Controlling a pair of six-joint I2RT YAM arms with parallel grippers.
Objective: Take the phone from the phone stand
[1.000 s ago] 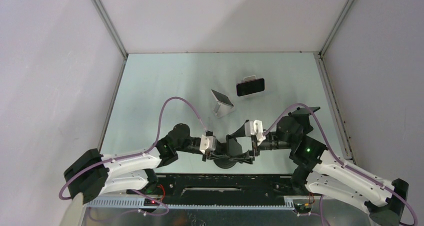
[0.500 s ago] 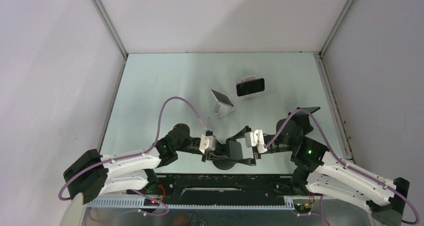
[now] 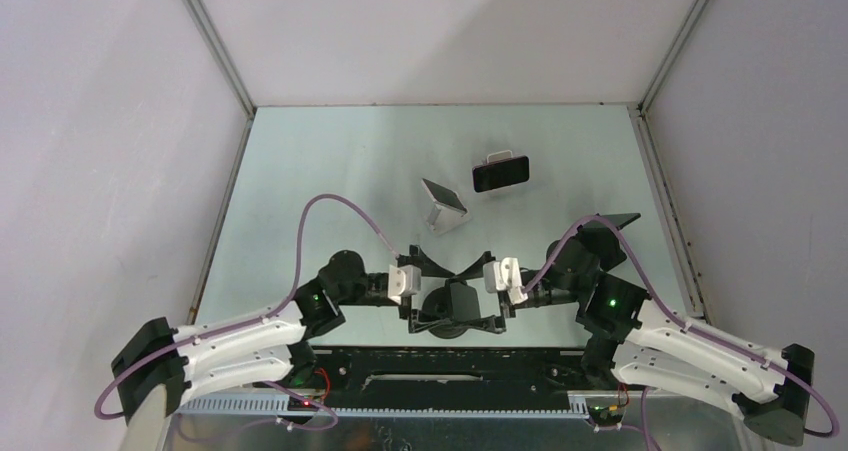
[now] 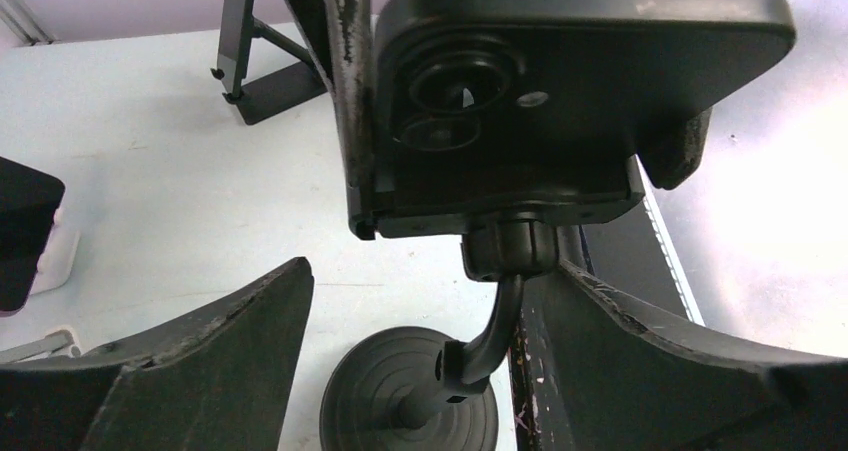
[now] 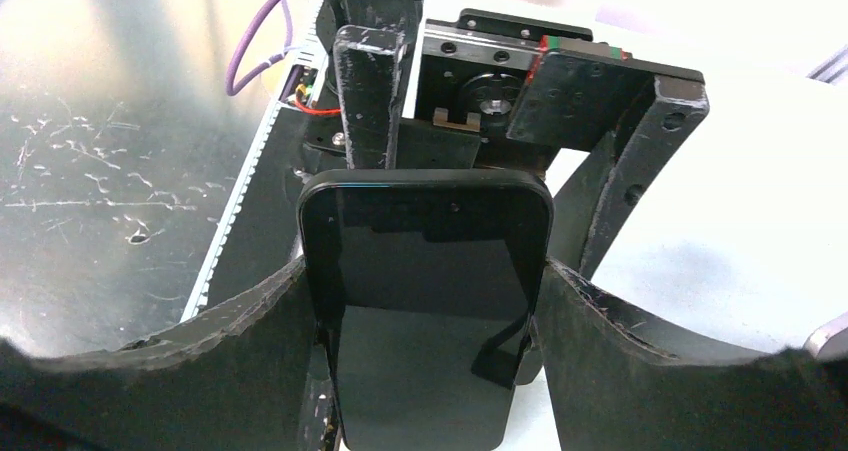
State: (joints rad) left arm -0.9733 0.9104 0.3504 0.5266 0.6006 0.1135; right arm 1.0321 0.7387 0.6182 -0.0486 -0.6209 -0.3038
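Observation:
The black phone [image 3: 462, 301] sits upright in the black phone stand [image 3: 450, 327] near the table's front edge. From behind, the left wrist view shows the phone's back [image 4: 600, 101] with its two lenses, clamped in the holder above the curved stem [image 4: 492, 343] and round base [image 4: 370, 411]. My left gripper [image 4: 430, 271] is open, its fingers [image 4: 200, 351] standing wide on either side of the stem without touching it. My right gripper [image 5: 420, 281] is shut on the phone's screen side [image 5: 425, 241], one finger pressed on each long edge.
Farther back, a second dark phone [image 3: 500, 174] leans on a white stand, and a silver stand [image 3: 444, 206] holds a grey slab. A black stand [image 3: 612, 221] is at the right, behind my right arm. The table's front rail [image 3: 450, 366] runs just below the stand's base.
My left gripper has opened from shut and its arm has drawn back slightly to the left. My right gripper has slid left and closed around the phone, which stays in the stand.

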